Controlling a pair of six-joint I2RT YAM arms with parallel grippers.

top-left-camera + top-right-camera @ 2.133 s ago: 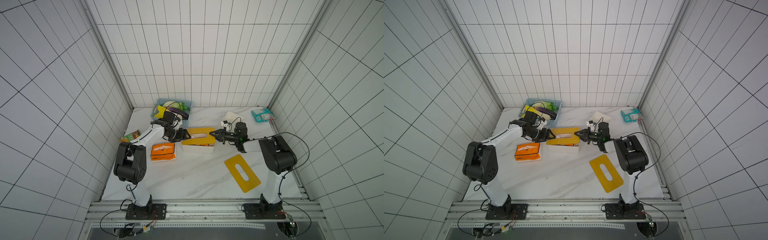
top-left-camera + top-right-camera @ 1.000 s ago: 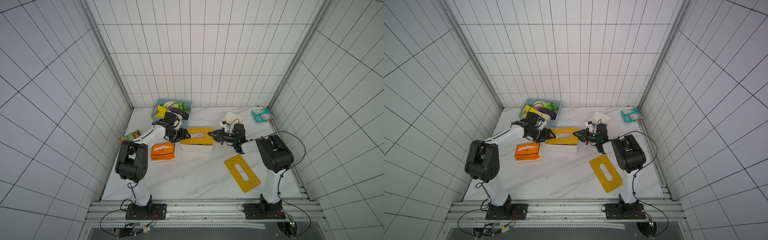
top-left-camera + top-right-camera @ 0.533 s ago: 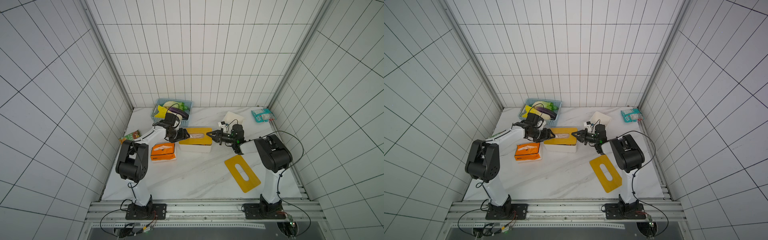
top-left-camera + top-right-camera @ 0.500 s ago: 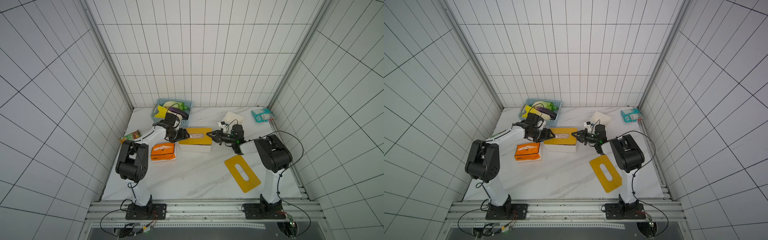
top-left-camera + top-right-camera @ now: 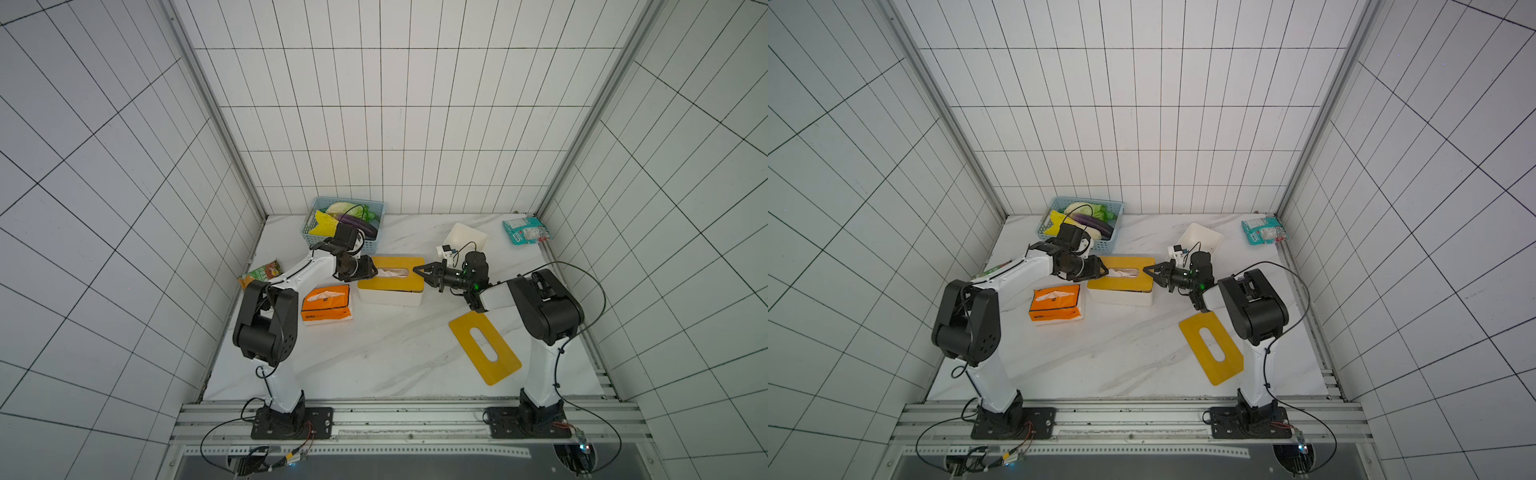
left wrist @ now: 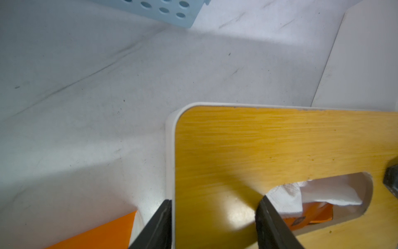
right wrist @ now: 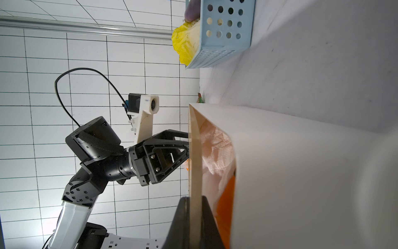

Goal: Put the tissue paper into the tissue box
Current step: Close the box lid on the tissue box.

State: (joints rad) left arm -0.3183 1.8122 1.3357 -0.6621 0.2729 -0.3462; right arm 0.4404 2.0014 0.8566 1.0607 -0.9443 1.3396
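1. Marble counter [image 5: 374,353]: one. It carries everything, and by my reading your job on it is nearly done.
2. Arms: two. Your left arm [image 5: 307,270] and right arm [image 5: 544,307] reach to the box from opposite ends.
3. White boxes: two. The box [image 5: 390,297] stands mid-counter between the arms, already loaded. The spare box [image 5: 463,239], open and bare, sits near the right arm, toward the back.
4. Yellow lids: two. The lid [image 5: 399,284] sits in the rim at the left end but is lifted clear of it at the right end, so you have yet to lower it. The spare lid [image 5: 505,365] lies flat by the right arm's base.
5. Basket [image 5: 311,237]: one, blue, holding vegetables, at the back.
6. Orange packs: two. The pack [image 6: 312,213] is inside the box, seen through the slot. The spare pack [image 5: 326,309] lies just beside the box.
7. Packets: two, well apart: a teal packet [image 5: 525,232] at the back right and a green packet [image 5: 262,272] at the left edge.
8. Tissue [image 6: 318,194]: one white sheet, inside the box, its top bunched in the slot.
9. Claws: two. Your right claw [image 5: 417,271] is pinched tight on the lid's edge. Your left claw [image 6: 216,200] stands about half open astride the lid's other end, with one finger outside the box wall and one at the slot against the tissue. It grips that end of the lid.
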